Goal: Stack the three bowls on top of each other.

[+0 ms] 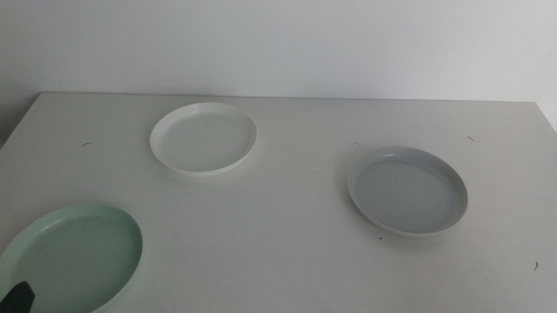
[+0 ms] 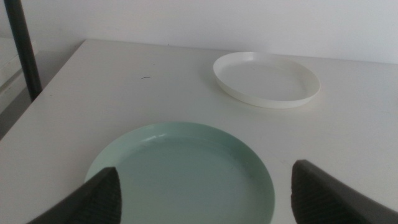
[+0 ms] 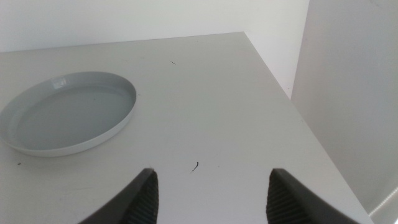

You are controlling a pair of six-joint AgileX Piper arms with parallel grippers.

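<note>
Table [image 1: 285, 240]: white, flat, a few small dark specks. Three shallow round plastic dishes on it, all apart, none stacked yet.

Mint green plastic bowl [image 1: 71, 258], low rim: near-left corner of table in middle view. White plastic bowl [image 1: 204, 138], low rim: far side, left of centre. Pale grey plastic bowl [image 1: 407, 190], low rim: right of centre, mid-depth. All three upright, empty, well apart from each other.

Left gripper [image 2: 205, 193]: jaws wide apart, nothing between them. Hangs just over near edge of mint bowl; in left wrist view the bowl fills the gap between jaws, white bowl beyond it. Only a dark tip of this gripper [image 1: 15, 299] shows at bottom edge of middle view, overlapping mint rim.

Right gripper [image 3: 211, 190]: jaws apart, empty. Over bare table at right side; grey bowl lies ahead and off toward table centre, not between jaws. Not in middle view.

Key relation: mint bowl sits directly ahead of and under left gripper, so left arm is nearer to a pick; near rim is the part closest to jaws. Round dish, no long axis, so approach angle free; rim pinch prob. needs one jaw inside, one outside. Right arm nearer grey bowl but would need to shift inward first.

Stage, by my read: start of task, first grasp not made.
</note>
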